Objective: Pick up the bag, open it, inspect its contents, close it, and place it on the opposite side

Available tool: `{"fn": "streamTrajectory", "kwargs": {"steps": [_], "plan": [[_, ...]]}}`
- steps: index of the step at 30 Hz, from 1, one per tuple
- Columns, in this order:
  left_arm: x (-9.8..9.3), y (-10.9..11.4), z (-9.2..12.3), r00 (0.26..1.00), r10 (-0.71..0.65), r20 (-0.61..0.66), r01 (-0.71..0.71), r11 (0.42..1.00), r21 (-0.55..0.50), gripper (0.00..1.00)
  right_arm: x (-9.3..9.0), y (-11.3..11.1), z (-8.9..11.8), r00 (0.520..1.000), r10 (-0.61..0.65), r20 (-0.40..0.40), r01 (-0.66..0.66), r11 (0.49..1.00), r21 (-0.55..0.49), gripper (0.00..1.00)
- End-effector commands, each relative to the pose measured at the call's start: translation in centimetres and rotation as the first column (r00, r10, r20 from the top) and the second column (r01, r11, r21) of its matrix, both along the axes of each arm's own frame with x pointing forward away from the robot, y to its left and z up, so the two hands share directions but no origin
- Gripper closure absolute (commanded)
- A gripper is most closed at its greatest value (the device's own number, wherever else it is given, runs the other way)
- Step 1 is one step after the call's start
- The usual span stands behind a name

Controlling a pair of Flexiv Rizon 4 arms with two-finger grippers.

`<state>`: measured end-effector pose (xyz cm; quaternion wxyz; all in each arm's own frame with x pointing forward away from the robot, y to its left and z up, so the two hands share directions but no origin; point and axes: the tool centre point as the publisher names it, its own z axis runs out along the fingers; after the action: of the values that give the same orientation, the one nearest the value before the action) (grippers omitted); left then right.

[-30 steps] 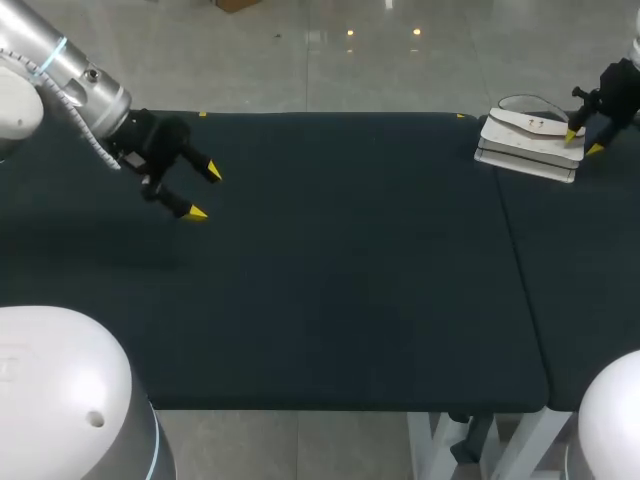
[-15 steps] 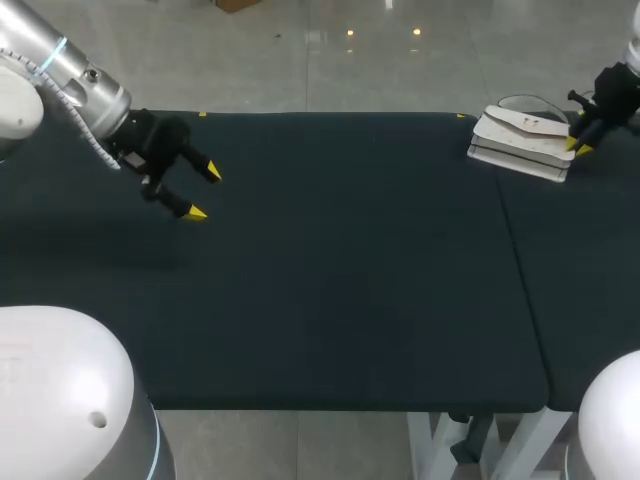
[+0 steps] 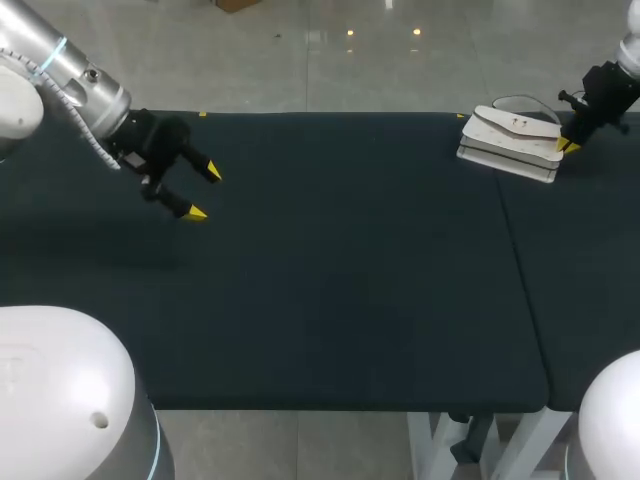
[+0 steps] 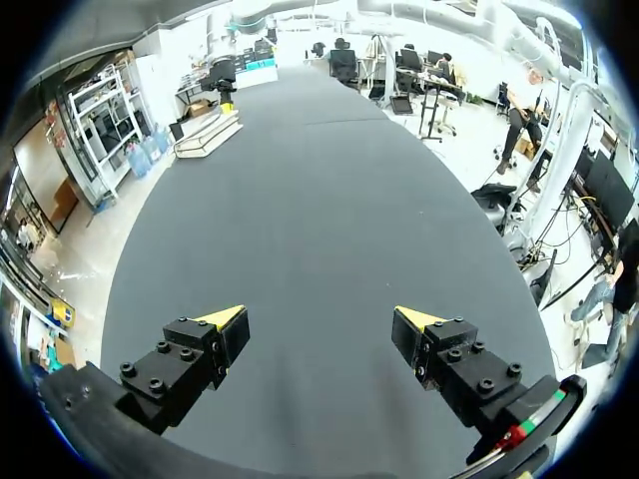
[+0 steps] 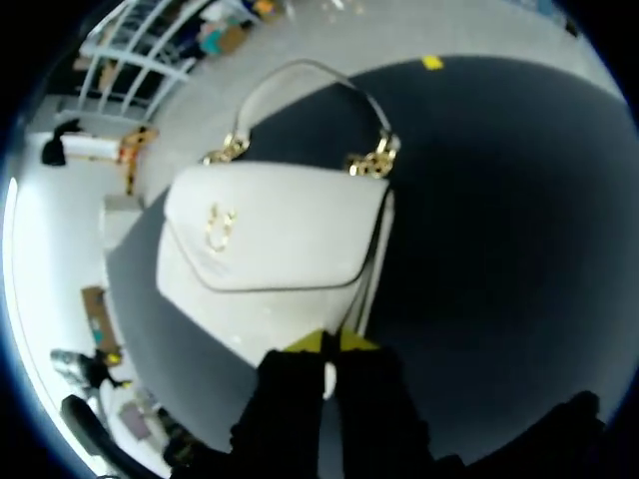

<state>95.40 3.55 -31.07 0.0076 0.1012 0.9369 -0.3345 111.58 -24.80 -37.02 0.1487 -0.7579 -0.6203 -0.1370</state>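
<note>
White bag (image 3: 508, 143) lies flat out at two o'clock on the table (image 3: 340, 280), and the right gripper (image 3: 566, 145) has its yellow tips pinched tight on the bag's three o'clock edge. Over at ten o'clock the left gripper (image 3: 204, 192) hovers, fingers spread wide.

The bag (image 3: 508, 143) lies on the table (image 3: 350, 280) near its far right corner, with our right gripper (image 3: 565, 145) at its right edge. Our left gripper (image 3: 203, 192) is over the far left part.

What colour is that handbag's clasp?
The small metal clasp is gold, on a white leather handbag; clearest in right wrist view.
</note>
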Motion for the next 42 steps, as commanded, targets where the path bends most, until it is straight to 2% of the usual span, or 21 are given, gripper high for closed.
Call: {"fn": "streamTrajectory", "kwargs": {"steps": [1, 2, 6, 9, 15, 17, 19, 22, 23, 25, 40, 42], "plan": [[0.1, 0.0, -0.1, 1.000, 0.000, 0.001, 0.000, 1.000, -0.003, 0.00, 0.6, 0.6, 0.1, 1.000, 0.023, -0.021, -0.022, 1.000, 0.002, 0.71], [0.1, 0.0, -0.1, 1.000, 0.000, 0.001, 0.000, 1.000, -0.003, 0.00, 0.5, 0.6, 0.1, 0.999, 0.023, -0.021, -0.023, 1.000, 0.003, 0.64], [0.1, 0.0, -0.1, 1.000, 0.000, 0.001, 0.000, 1.000, -0.003, 0.00, 0.2, 0.2, 0.3, 1.000, 0.012, -0.021, -0.012, 1.000, 0.001, 0.56], [0.1, 0.0, -0.1, 1.000, 0.000, 0.001, 0.000, 1.000, -0.003, 0.00, 0.0, -0.9, 0.6, 1.000, -0.015, -0.016, 0.015, 1.000, -0.004, 0.55], [0.1, 0.0, -0.1, 1.000, 0.000, 0.001, 0.000, 1.000, -0.003, 0.00, -0.9, -2.7, 1.0, 0.993, -0.115, -0.025, 0.115, 0.993, -0.010, 0.62], [0.1, 0.0, -0.1, 1.000, 0.000, 0.001, 0.000, 1.000, -0.003, 0.00, -1.3, -2.7, 1.0, 0.990, -0.141, -0.017, 0.141, 0.990, -0.001, 0.62], [0.1, 0.0, -0.1, 1.000, 0.000, 0.001, 0.000, 1.000, -0.003, 0.00, -1.4, -2.6, 1.0, 0.987, -0.161, -0.013, 0.161, 0.987, 0.004, 0.60], [0.1, 0.0, -0.1, 1.000, 0.000, 0.001, 0.000, 1.000, -0.003, 0.00, -1.5, -2.1, 0.8, 0.981, -0.193, 0.009, 0.193, 0.981, 0.022, 0.53], [0.1, 0.0, -0.1, 1.000, 0.000, 0.001, 0.000, 1.000, -0.003, 0.00, -1.4, -2.1, 0.8, 0.978, -0.208, 0.018, 0.208, 0.978, 0.028, 0.46], [0.1, 0.0, -0.1, 1.000, 0.000, 0.001, 0.000, 1.000, -0.003, 0.00, -1.3, -1.8, 1.0, 0.973, -0.224, 0.057, 0.221, 0.974, 0.048, 0.00], [0.1, 0.0, -0.1, 1.000, 0.000, 0.001, 0.000, 1.000, -0.003, 0.00, -1.3, -1.6, 1.4, 0.974, -0.214, 0.073, 0.212, 0.977, 0.032, 0.00], [0.1, 0.0, -0.1, 1.000, 0.000, 0.001, 0.000, 1.000, -0.003, 0.00, -1.3, -1.2, 1.5, 0.956, -0.280, 0.085, 0.280, 0.960, 0.011, 0.00]]}}
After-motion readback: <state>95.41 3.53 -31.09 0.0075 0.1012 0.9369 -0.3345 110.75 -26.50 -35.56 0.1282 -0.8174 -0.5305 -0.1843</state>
